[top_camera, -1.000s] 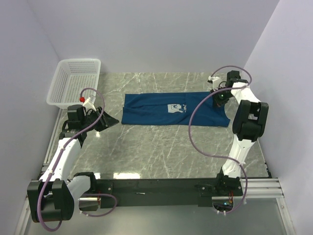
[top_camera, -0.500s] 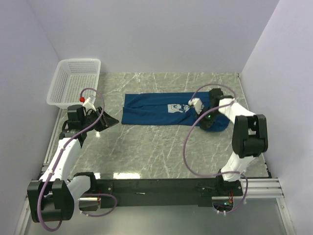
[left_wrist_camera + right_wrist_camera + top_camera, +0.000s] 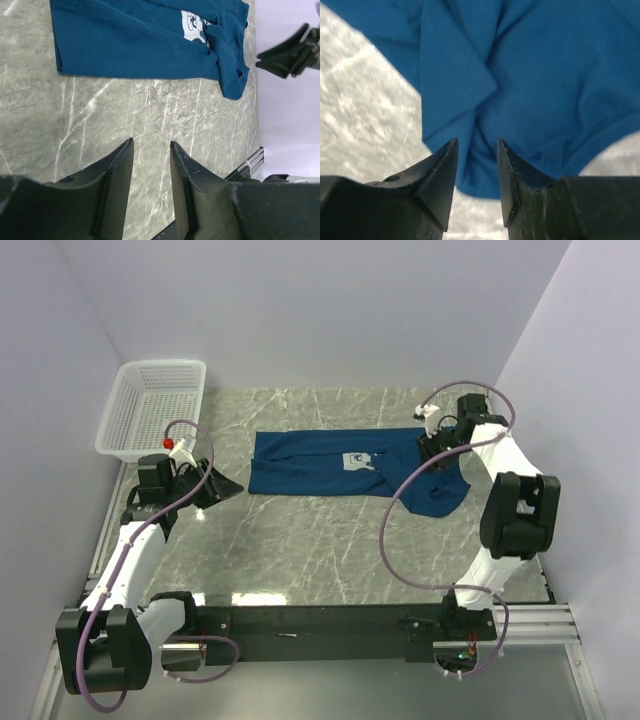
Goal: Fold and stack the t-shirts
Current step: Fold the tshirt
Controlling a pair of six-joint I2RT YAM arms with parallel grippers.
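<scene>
The dark blue t-shirt point(image 3: 320, 465) lies across the far middle of the marble table, its pale print point(image 3: 357, 461) facing up. Its right end point(image 3: 437, 496) is rumpled and folded over on itself toward the near side. My right gripper point(image 3: 431, 444) hovers just above that end, open, with nothing between its fingers; in the right wrist view the blue cloth point(image 3: 520, 90) fills the space beyond the right gripper point(image 3: 476, 144). My left gripper point(image 3: 222, 487) hangs open and empty, left of the shirt's left edge. In the left wrist view the left gripper point(image 3: 151, 144) points at bare marble, with the t-shirt point(image 3: 130, 45) beyond.
A white mesh basket point(image 3: 165, 364) stands at the far left corner of the table. Walls close in the left, back and right sides. The black base rail point(image 3: 320, 620) runs along the near edge. Purple cables loop off both arms.
The right gripper dragged the shirt's right end toward the near left, let go and opened, then rose back to the far right. The right end now lies bunched. The left arm stayed still.
</scene>
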